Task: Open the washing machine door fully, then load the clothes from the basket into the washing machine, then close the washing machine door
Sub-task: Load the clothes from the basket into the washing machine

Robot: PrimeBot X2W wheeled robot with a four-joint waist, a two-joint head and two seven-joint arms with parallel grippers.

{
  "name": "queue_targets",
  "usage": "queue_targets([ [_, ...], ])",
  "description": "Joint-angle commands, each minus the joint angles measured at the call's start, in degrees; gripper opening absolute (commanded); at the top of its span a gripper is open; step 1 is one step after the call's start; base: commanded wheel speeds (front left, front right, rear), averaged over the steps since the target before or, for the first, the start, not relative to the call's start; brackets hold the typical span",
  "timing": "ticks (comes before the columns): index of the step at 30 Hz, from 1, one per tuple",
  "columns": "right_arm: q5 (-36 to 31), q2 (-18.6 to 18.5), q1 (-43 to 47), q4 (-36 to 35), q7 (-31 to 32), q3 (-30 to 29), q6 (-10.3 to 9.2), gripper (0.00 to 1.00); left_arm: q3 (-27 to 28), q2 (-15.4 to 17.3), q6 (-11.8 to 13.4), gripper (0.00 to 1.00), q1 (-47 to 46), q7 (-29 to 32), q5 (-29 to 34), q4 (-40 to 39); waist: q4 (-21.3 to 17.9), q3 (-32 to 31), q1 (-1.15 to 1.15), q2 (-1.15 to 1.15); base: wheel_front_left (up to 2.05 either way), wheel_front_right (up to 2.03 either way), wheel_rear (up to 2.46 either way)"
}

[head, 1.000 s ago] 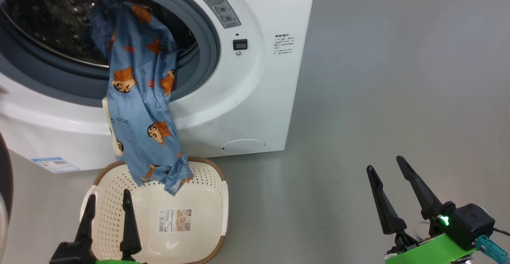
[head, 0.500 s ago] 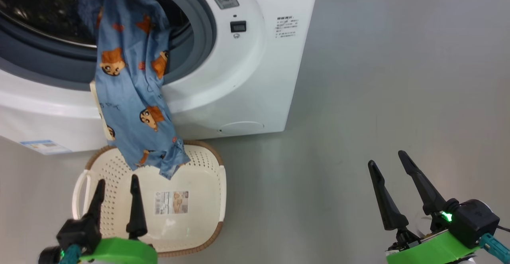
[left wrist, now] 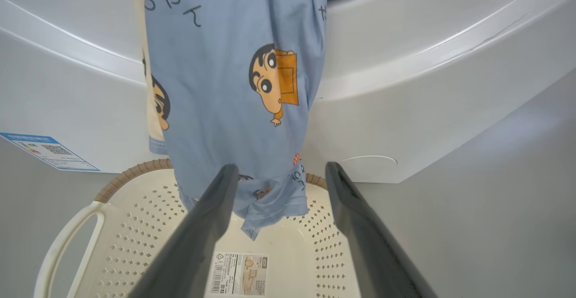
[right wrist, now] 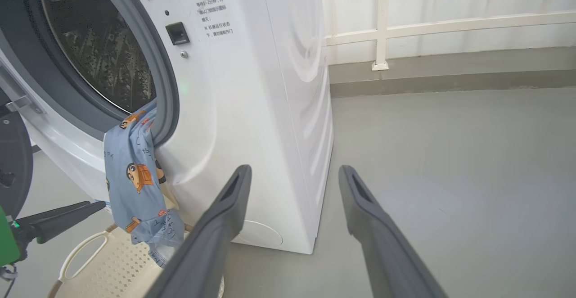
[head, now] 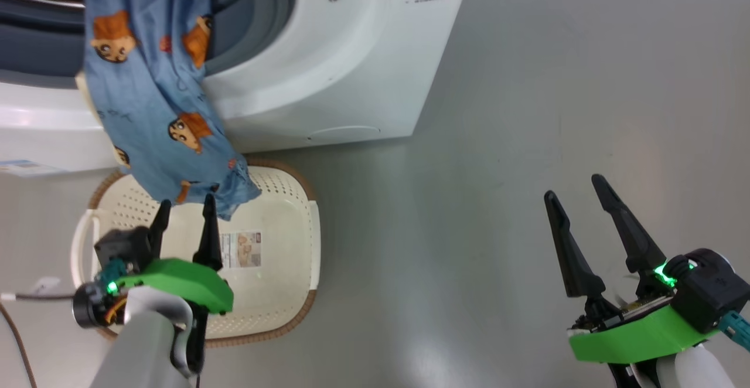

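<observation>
Basket (head: 293,224): on floor, near side of washer (head: 351,83) | left gripper (head: 186,201): fingers spread, empty, above basket, close to hem | clothes (head: 152,118): hanging from washer mouth down its front, tip dangling into basket | right gripper (head: 574,187): fingers spread, empty, well right, over floor (head: 527,112)

Head camera is looking steeply down; both wrist cameras are facing the washing machine (right wrist: 252,86), sharing the hanging clothes (left wrist: 225,86).
</observation>
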Motion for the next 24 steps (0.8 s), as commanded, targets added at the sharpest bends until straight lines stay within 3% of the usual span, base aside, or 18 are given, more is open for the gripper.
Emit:
queue_targets([
  [1,0.1,-0.3,-0.7,-1.7,-0.3,1.3,0.16,1.0,1.6,1.4,-0.8,1.0,-2.3,-0.7,-0.1,1.8,-1.5,3.0,-0.01,0.0,0.0,0.0,0.0],
  [11,0.7,0.7,-3.0,-1.7,-0.3,1.9,0.16,1.0,3.3,2.3,-3.9,1.0,-14.6,-1.2,-2.2,17.0,-4.4,6.5,-0.01,0.0,0.0,0.0,0.0],
  [21,1.2,1.9,-5.3,-1.4,-0.3,3.3,0.16,1.0,5.0,3.9,-3.3,1.0,-23.4,-1.4,-3.5,26.1,-6.3,9.2,-0.01,0.0,0.0,0.0,0.0],
  [22,1.2,2.0,-5.5,-1.3,-0.3,3.3,0.16,1.0,5.3,3.9,-3.3,0.79,-23.9,-1.4,-3.8,26.7,-6.4,9.3,-0.01,0.0,0.0,0.0,0.0],
  [24,1.4,2.2,-5.8,-1.2,-0.3,3.5,0.16,1.0,5.3,4.4,-2.7,0.0,-24.7,-1.4,-3.6,27.8,-6.7,9.5,-0.01,0.0,0.0,0.0,0.0],
])
